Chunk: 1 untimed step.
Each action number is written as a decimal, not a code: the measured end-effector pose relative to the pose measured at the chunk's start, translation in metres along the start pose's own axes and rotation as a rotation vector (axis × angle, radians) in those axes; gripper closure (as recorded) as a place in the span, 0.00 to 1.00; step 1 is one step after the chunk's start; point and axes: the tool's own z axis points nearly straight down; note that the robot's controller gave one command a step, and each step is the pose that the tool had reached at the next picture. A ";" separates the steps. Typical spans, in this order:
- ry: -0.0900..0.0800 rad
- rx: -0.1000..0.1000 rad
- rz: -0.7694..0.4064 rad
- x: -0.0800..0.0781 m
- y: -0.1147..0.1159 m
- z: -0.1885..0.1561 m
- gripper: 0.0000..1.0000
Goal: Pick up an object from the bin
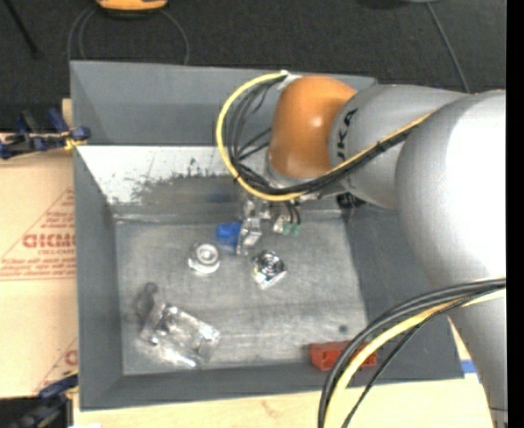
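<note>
The end effector [255,228] hangs low near the bin's [97,283] far wall, just beside a small blue piece [228,234] — released or clenched, I cannot tell. A crumpled silver lump [268,270] lies just nearer, with a round silver cap [204,259] leftward.

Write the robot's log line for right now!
gripper: down in bin | nearest: small blue piece | holding: unclear
</note>
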 end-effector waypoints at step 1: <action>0.004 0.001 -0.001 -0.002 -0.001 -0.015 1.00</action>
